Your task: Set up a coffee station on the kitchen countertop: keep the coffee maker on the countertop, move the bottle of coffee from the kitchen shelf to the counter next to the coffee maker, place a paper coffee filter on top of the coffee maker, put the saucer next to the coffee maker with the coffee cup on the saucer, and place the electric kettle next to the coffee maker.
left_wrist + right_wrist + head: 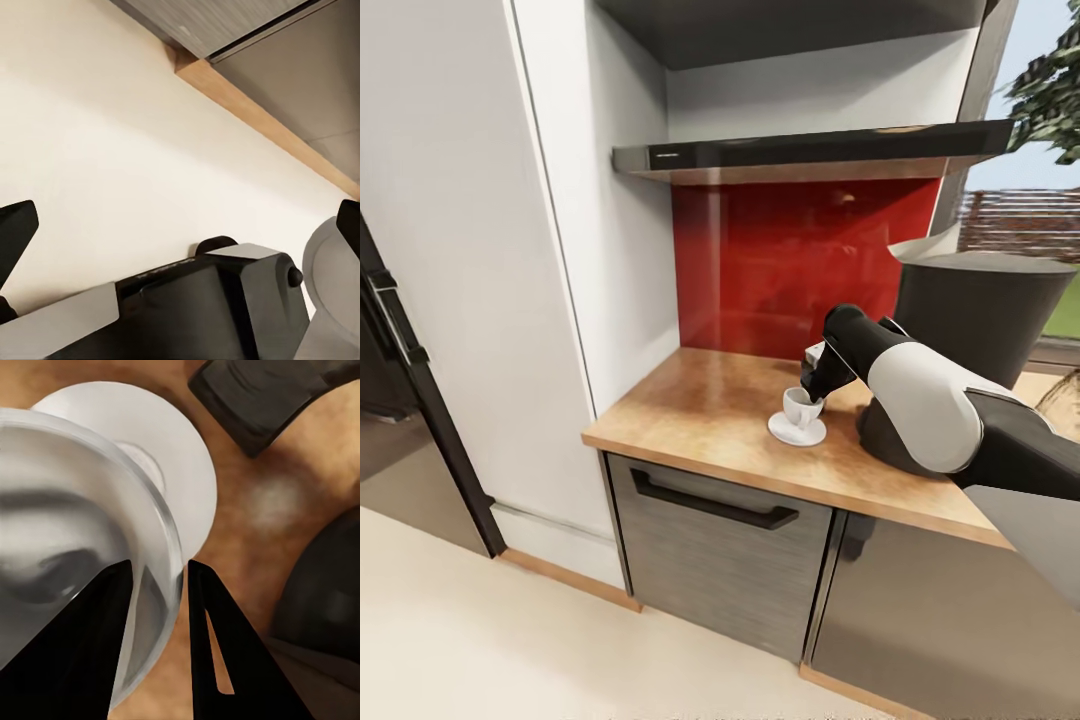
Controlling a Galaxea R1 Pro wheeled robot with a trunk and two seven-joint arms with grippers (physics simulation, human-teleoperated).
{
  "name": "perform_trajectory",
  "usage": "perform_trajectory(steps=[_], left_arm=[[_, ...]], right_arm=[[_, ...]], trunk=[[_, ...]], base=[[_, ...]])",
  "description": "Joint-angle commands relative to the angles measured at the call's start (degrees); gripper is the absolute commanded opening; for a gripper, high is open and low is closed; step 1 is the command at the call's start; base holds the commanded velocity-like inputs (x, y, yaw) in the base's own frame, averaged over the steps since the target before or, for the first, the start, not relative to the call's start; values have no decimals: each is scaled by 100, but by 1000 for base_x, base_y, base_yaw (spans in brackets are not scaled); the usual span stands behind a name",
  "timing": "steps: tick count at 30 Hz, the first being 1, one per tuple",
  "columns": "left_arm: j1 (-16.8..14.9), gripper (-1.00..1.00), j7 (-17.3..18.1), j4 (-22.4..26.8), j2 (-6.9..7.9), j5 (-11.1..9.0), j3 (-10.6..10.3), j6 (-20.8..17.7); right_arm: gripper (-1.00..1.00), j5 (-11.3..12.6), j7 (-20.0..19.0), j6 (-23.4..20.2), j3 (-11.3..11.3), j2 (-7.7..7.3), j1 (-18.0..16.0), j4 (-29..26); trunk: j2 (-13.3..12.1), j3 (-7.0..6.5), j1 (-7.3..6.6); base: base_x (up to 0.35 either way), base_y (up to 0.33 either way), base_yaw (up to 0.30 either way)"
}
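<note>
The right gripper [812, 385] gripped the coffee cup [800, 406] by its rim, one finger inside the bowl and one outside, as the right wrist view showed with the cup wall [161, 585] pinched between the two dark fingers [217, 652]. In the head view the cup stood at the middle of the frame on or just above the saucer [797, 430], which lay on the kitchen countertop [700, 410]; whether the cup touched the saucer could not be told. To finish well, the cup should probably settle upright and centred on the saucer before the fingers part, and the gripper should lift straight up so the inner finger does not drag the cup over. The coffee maker [980, 310] stood at right of frame, near the saucer. The left gripper [180, 247] hung over bare floor, its fingers spread, holding nothing.
</note>
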State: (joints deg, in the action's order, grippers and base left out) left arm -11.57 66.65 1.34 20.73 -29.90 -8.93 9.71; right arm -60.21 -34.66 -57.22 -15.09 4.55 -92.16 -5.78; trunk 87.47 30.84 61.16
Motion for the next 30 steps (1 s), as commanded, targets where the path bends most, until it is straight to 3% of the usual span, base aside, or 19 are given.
perform_trajectory(steps=[1, 30], left_arm=[[-3, 100, 6, -2, 3, -36, -48, 49], [-3, 100, 6, -2, 3, -35, -48, 49]], right_arm=[[-100, -58, -40, -18, -29, 2, -1, -10], [-100, -53, -33, -17, -29, 2, 8, -10]], trunk=[[3, 15, 0], [3, 50, 0]], base=[[0, 0, 0], [32, -7, 0]])
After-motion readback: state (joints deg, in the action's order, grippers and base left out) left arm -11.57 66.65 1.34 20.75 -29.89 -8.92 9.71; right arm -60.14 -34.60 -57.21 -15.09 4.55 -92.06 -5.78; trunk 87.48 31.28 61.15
